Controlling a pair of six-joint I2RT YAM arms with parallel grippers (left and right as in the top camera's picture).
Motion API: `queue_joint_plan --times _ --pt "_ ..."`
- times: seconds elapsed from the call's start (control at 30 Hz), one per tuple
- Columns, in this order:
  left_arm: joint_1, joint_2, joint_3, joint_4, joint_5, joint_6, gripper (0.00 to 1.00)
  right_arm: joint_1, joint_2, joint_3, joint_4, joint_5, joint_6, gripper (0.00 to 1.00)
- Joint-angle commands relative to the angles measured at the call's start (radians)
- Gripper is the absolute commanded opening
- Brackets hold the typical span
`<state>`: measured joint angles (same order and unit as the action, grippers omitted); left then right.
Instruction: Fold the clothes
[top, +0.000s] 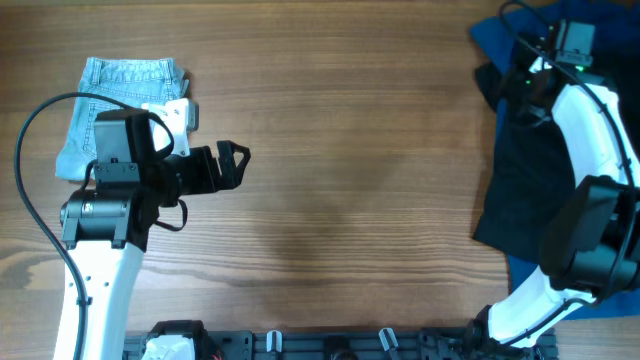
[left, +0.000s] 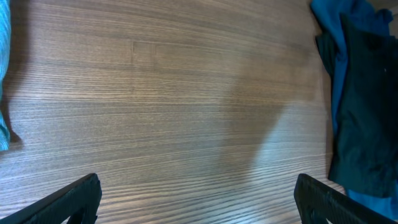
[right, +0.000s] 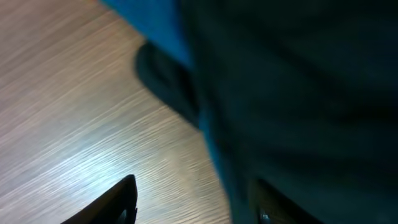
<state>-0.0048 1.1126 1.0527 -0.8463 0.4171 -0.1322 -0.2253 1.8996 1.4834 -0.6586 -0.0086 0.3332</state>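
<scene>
The black shorts (top: 525, 180) lie rumpled at the table's right edge on top of a royal-blue garment (top: 505, 35). My right gripper (top: 518, 92) hovers low over their left edge. In the right wrist view its jaws (right: 196, 208) stand apart: one finger (right: 121, 199) is over bare wood, the other (right: 273, 205) is over the dark cloth (right: 298, 93), and the blue hem (right: 155, 25) is close by. Small folded denim shorts (top: 120, 100) rest at the far left. My left gripper (top: 235, 160) is open and empty just right of them, over bare wood (left: 202, 208).
The wooden table (top: 350, 180) stretches between the two piles. In the left wrist view the black shorts (left: 367, 112) and the blue garment (left: 336, 18) show at the right edge, with a sliver of denim (left: 3, 74) at the left. A black rail (top: 330, 345) runs along the front edge.
</scene>
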Motion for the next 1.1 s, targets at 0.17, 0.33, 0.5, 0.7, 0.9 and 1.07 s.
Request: queue_joint_plan --times 0.17,0.33,0.5,0.7,0.9,1.07 --pt "-0.005 -0.006 0.019 0.000 0.029 0.011 1.00 -0.010 0.129 -0.003 -0.001 0.032 0.009 0.51" --pt "-0.005 -0.006 0.019 0.000 0.049 0.006 1.00 -0.010 0.156 -0.003 0.004 0.032 0.010 0.14" --pt "-0.005 -0.006 0.019 0.000 0.062 -0.011 1.00 -0.021 0.156 -0.003 0.008 0.032 0.011 0.04" --pt "-0.005 -0.006 0.019 0.000 0.065 -0.011 1.00 -0.108 0.114 -0.002 -0.005 -0.031 0.006 0.04" --pt "-0.005 -0.006 0.019 0.001 0.065 -0.011 1.00 -0.185 0.084 -0.002 -0.016 -0.195 -0.046 0.04" --pt "-0.005 -0.006 0.019 0.001 0.065 -0.011 1.00 -0.166 0.084 -0.002 -0.004 -0.288 -0.100 0.08"
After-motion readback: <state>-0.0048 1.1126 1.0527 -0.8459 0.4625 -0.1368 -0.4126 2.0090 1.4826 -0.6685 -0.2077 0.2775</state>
